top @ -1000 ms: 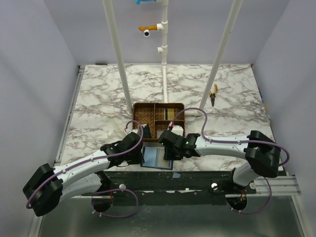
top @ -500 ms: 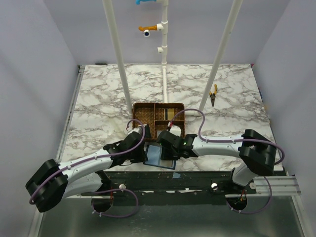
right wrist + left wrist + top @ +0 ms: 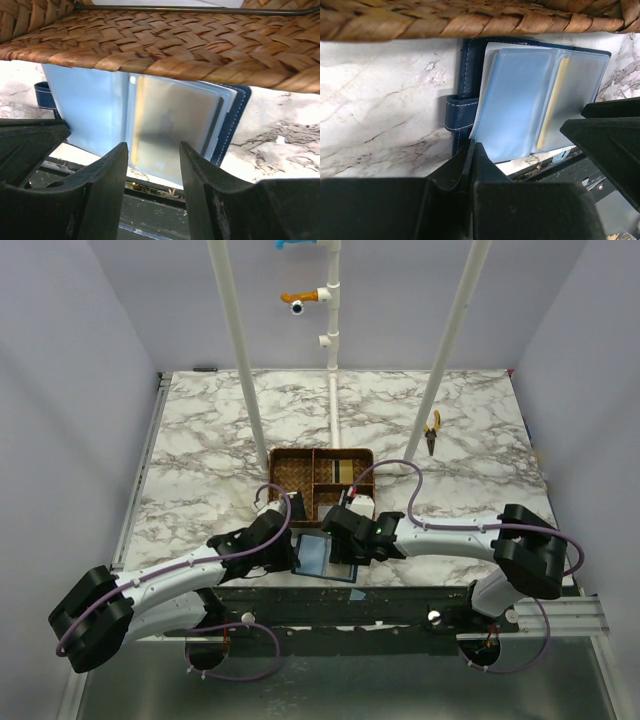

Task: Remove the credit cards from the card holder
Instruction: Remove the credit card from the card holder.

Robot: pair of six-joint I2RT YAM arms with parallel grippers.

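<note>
My left gripper is spread wide over the near edge of the card holder, clamping nothing. My right gripper gapes too, empty. The holder lies open on the marble table, just beside the wicker tray, whose wall crowds both wrist views. The credit cards sit in clear sleeves. A gold card shows, and the grey card's mark is too blurred to read. Pliers lie well apart.
</note>
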